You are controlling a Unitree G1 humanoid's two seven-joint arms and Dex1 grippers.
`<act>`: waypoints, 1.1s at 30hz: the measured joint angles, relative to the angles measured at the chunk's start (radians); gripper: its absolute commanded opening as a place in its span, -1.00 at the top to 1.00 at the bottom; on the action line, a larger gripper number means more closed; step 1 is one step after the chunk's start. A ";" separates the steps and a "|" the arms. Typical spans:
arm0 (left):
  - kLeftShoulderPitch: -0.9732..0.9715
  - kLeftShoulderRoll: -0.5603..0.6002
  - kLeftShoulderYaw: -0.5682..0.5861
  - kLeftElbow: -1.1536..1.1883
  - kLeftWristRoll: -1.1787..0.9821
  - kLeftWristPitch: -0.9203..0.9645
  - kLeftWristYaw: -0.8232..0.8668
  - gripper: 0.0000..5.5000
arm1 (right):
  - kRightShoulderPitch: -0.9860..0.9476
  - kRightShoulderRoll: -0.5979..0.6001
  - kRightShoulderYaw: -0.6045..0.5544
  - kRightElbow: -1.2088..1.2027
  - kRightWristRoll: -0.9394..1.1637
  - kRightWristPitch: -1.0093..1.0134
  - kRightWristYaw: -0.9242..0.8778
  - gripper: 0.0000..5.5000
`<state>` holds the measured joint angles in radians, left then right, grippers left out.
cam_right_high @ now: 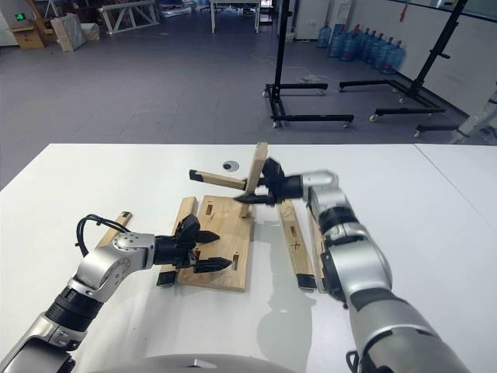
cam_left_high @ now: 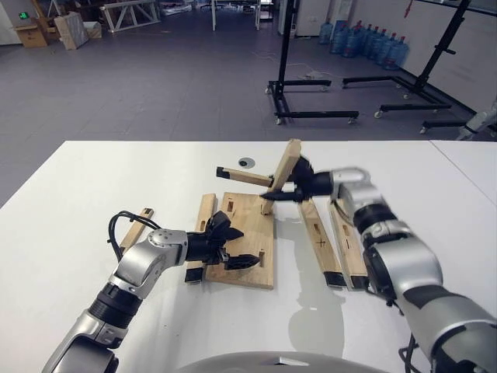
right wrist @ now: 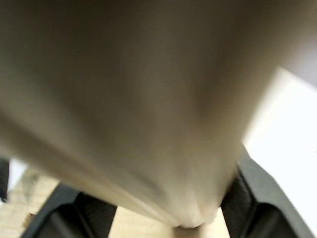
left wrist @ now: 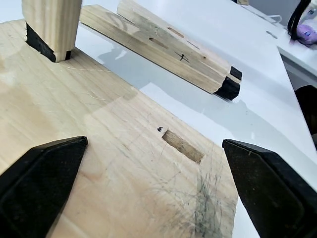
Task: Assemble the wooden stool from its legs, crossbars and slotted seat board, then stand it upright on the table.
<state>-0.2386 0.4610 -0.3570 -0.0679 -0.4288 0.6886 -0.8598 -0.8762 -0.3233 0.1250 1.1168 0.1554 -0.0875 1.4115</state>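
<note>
Your left end effector: wide above seat board.
Your right end effector: clamps tilted leg, foot on board.

Centre: seat board; tilted leg on far edge; two legs right; lone leg left; bar behind.

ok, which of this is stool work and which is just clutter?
Job: slotted seat board; tilted leg in right claw, with its crossbar; two loose legs right of board; lone leg on its left; wooden bar by left arm.
Clutter: grey disc on table; black wheeled stands, water jugs on floor behind.
</note>
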 measured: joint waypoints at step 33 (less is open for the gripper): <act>0.006 -0.039 0.011 0.070 -0.001 -0.071 -0.016 -0.82 | 0.152 -0.087 -0.202 -0.666 0.238 0.189 -0.215 -0.68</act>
<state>-0.2326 0.4218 -0.3464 0.0025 -0.4298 0.6179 -0.8757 -0.7244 -0.4107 -0.0771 0.4507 0.3932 0.1020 1.1965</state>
